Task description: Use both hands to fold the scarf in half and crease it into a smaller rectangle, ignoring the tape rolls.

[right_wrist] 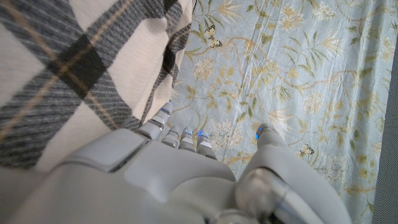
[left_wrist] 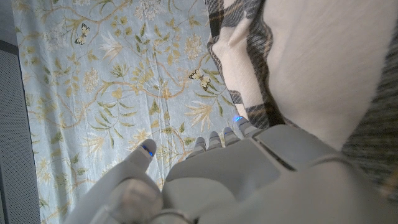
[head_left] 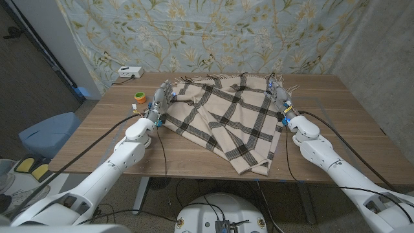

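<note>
While both hands are sitting at the far corners, the head view is showing the scarf (head_left: 220, 120) lying rumpled on the table (head_left: 349, 139), spread from the far edge toward the near edge. Left hand (head_left: 158, 103) is hovering above the scarf's far left corner, right hand (head_left: 280, 98) the far right side. The near tip is hanging close to the table's front edge. The long axis is running diagonally, far-left to near-right, fringe pointing to the far side. Tape rolls (head_left: 140, 98) are sitting just left of the left hand, apart from the cloth; a white box (head_left: 130, 72) is lying further back.

Left wrist view: the left hand (left_wrist: 249, 180) is reaching along the cloth, fingers (left_wrist: 214, 140) extended beside a raised fold of scarf (left_wrist: 311, 68), thumb apart. It is not pinching cloth. A floral curtain (left_wrist: 93, 93) is hanging behind.

Right wrist view: the right hand (right_wrist: 180, 180) is doing the same, fingers (right_wrist: 163, 118) held above the scarf (right_wrist: 74, 68) edge, thumb spread wide. Grip is again open.

Judging the step: both hands are not yet securing the corners. To do it well, each should be pinching only the top layer, lifting evenly, keeping the edge taut, then carrying both corners toward the near edge so the edges are matching before pressing the crease.
</note>
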Action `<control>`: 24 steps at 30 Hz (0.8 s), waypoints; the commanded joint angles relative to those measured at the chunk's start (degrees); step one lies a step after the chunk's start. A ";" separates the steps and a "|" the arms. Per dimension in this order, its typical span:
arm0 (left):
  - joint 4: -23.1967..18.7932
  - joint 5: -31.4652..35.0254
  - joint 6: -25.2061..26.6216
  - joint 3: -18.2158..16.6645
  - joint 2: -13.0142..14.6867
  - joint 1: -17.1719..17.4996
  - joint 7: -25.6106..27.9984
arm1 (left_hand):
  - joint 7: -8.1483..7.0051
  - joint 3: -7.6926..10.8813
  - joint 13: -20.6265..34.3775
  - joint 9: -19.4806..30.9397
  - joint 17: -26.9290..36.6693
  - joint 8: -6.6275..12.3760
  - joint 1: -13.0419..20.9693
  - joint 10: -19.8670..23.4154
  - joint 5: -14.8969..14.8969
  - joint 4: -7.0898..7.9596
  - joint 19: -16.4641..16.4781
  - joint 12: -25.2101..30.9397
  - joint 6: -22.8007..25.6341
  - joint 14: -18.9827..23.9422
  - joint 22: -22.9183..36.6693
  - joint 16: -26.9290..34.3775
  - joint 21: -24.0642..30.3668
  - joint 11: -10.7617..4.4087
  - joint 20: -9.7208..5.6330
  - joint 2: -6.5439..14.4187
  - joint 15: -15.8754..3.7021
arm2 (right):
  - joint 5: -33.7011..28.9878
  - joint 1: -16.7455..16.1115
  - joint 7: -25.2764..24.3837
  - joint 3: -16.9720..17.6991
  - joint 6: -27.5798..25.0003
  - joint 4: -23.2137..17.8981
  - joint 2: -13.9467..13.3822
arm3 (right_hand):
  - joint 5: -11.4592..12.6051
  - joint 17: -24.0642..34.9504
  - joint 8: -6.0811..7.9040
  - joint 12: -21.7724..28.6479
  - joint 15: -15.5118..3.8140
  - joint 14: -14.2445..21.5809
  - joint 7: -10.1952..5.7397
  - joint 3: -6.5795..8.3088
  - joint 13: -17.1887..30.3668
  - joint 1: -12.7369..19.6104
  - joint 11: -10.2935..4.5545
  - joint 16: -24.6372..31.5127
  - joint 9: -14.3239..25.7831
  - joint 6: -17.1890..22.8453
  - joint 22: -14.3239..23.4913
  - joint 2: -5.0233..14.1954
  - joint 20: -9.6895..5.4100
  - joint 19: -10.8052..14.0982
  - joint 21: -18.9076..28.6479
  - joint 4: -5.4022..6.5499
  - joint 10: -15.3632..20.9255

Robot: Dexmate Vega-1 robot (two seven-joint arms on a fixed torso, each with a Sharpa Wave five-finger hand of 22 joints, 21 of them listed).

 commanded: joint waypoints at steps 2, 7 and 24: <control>-0.41 5.23 -1.63 0.58 1.51 -0.40 3.46 | -1.50 2.34 0.39 0.27 -0.26 1.46 4.43 -1.40 -0.93 -3.37 3.49 2.15 -3.37 -0.17 0.15 0.93 1.49 2.29 5.32 5.02 3.96 | -3.75 -0.59 -2.36 -1.32 -2.36 -3.77 -2.51 | -0.22 0.32 0.52 0.16 1.55 0.54 -0.59 0.79 0.19 1.93 -0.08 0.50 0.20 0.40 0.19 -0.55 2.12 0.65 0.03 -1.49 -0.29; -2.90 11.60 -0.02 1.27 4.57 -0.34 8.23 | -1.73 5.18 0.55 0.38 -0.18 1.61 11.84 7.08 -5.57 -9.35 7.43 2.95 4.71 8.06 0.55 0.63 1.96 3.21 8.98 4.70 6.45 | -7.56 -1.09 -5.09 -2.37 -4.27 -7.20 -4.39 | -1.06 0.45 1.04 0.55 3.25 2.66 -2.27 0.74 0.26 3.08 -0.19 1.08 0.28 2.41 0.31 -1.51 5.07 0.62 -0.12 -3.03 0.79; -10.51 26.39 10.98 2.26 13.77 -2.02 15.63 | 0.25 7.07 0.80 0.57 0.26 2.03 21.24 16.88 -7.84 -15.44 12.28 3.64 14.39 17.43 1.20 1.63 3.47 3.14 9.23 6.26 5.10 | -15.91 -0.93 -5.90 -5.67 -11.64 -16.41 -9.93 | -1.67 1.11 2.70 2.44 2.92 12.47 -2.13 4.26 0.42 10.24 0.33 3.76 0.44 11.54 0.46 1.06 5.81 4.41 0.84 -7.66 9.07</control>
